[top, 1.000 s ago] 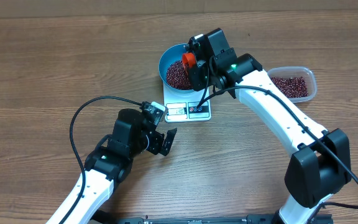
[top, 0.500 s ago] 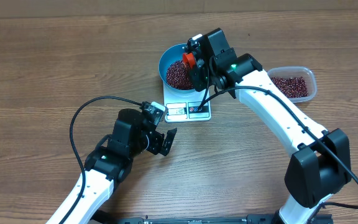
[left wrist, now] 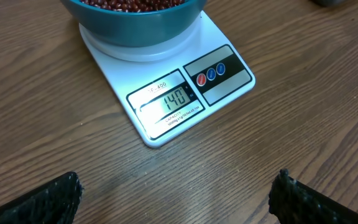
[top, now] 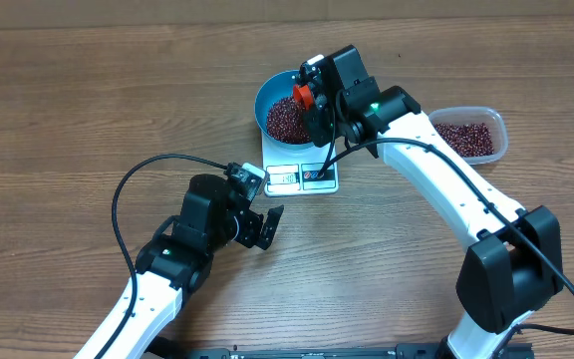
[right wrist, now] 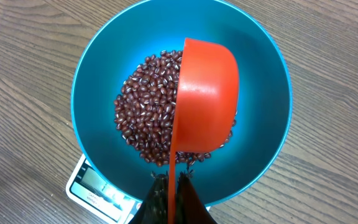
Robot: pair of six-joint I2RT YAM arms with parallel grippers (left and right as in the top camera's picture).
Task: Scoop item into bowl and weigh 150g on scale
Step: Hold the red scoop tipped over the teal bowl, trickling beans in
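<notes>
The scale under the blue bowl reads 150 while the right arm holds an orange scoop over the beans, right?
Not quite: the scale reads 140, not 150, as the left wrist view shows. The blue bowl does sit on it, and the right gripper holds the orange scoop over the beans.

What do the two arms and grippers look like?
Both arms have white tube-like links and bulky black joint housings. A black cable loops beside the left arm and another runs along the right arm, which shows a small green light. The left gripper and right gripper are black.
</notes>
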